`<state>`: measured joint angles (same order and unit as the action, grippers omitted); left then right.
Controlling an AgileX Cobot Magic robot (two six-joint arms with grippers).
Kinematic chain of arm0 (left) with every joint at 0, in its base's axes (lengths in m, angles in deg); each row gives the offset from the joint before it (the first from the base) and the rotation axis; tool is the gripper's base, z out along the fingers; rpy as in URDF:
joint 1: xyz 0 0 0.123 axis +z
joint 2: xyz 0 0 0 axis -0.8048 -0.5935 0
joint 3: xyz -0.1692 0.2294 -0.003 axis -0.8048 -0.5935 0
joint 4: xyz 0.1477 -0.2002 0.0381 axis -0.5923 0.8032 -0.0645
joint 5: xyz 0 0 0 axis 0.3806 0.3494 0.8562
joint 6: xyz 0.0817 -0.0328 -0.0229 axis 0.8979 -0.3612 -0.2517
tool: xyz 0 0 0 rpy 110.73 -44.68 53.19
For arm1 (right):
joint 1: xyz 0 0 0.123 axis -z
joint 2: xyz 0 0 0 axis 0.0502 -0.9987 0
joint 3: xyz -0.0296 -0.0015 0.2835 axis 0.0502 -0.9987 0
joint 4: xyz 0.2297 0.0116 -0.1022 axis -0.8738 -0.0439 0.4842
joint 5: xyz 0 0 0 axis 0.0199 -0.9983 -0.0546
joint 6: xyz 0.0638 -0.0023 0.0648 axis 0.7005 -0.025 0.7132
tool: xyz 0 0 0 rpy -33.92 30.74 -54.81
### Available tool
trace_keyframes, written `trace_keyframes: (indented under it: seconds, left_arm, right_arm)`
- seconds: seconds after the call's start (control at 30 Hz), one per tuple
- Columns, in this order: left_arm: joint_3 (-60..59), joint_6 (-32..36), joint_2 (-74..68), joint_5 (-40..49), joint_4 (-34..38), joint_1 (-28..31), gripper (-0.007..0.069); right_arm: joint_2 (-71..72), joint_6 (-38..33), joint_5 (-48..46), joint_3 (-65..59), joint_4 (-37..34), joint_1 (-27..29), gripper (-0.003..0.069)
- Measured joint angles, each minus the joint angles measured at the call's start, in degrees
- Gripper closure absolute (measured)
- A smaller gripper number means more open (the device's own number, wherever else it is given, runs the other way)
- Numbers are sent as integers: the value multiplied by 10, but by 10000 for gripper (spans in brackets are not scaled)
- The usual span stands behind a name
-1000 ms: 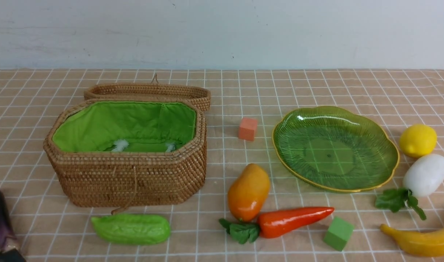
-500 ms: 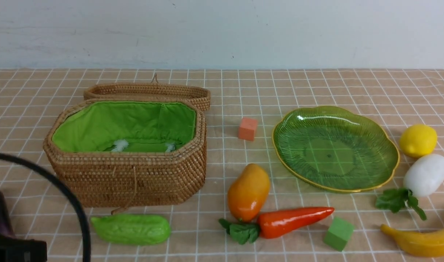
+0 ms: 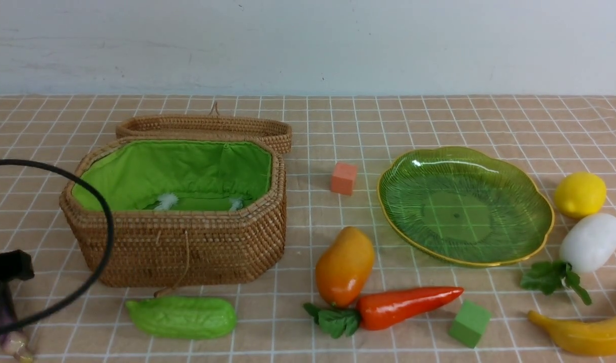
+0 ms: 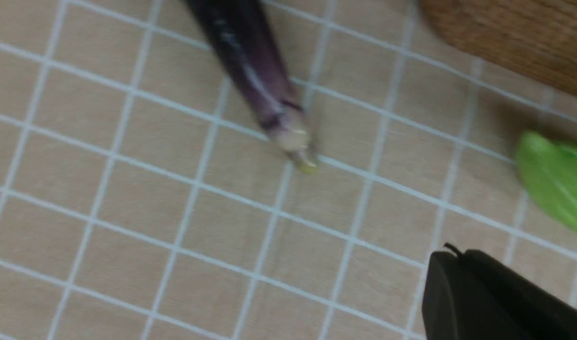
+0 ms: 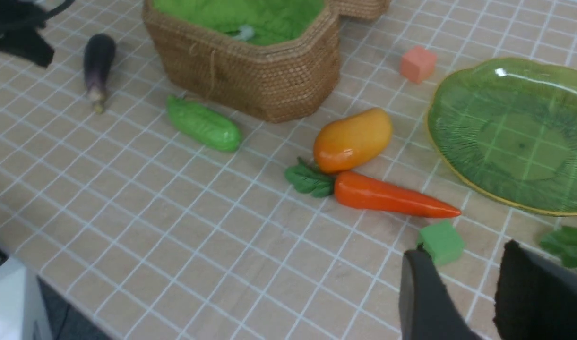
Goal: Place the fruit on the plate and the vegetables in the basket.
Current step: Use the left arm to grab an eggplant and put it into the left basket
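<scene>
The open basket (image 3: pixel 176 247) stands at the left and the green plate (image 3: pixel 464 204) at the right. Between them lie the mango (image 3: pixel 344 266) and the carrot (image 3: pixel 406 305). The gourd (image 3: pixel 181 316) lies in front of the basket. Lemon (image 3: pixel 580 194), radish (image 3: pixel 590 241) and banana (image 3: pixel 585 334) sit at the far right. My left arm partly covers the eggplant (image 3: pixel 2 322) at the far left. My left gripper (image 4: pixel 451 257) is shut and empty, hovering apart from the eggplant (image 4: pixel 250 71). My right gripper (image 5: pixel 463 257) is open and empty above the cloth.
An orange-pink cube (image 3: pixel 343 178) sits left of the plate and a green cube (image 3: pixel 469 323) right of the carrot tip, just ahead of my right gripper. The basket lid (image 3: pixel 207 126) lies open behind the basket. A black cable (image 3: pixel 103 222) loops in front of the basket's left end.
My left arm has come down and forward at the far left, with its cable loop swinging in front of the basket. The eggplant and everything else lie as before.
</scene>
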<state>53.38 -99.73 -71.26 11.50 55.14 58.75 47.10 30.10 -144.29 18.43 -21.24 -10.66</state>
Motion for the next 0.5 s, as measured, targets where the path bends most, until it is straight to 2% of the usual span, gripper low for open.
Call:
trace_keyframes:
  seconds: [0.23, 0.33, 0.37, 0.43, 0.5]
  left_arm:
    - [1, 1, -89, -79, 23, 103, 637]
    - [2, 1, -121, -108, 19, 121, 620]
    - [2, 1, -153, -133, 9, 130, 564]
    - [2, 0, -169, -146, 4, 132, 525]
    - [2, 0, -203, -179, 1, 134, 408]
  right_arm:
    - [0, -1, -6, 0, 40, -51, 418]
    - [0, -1, -2, 0, 50, -61, 418]
    - [0, -2, 2, 0, 52, -67, 418]
    - [0, -2, 4, 0, 52, -70, 418]
    - [0, -2, 12, 0, 52, -72, 419]
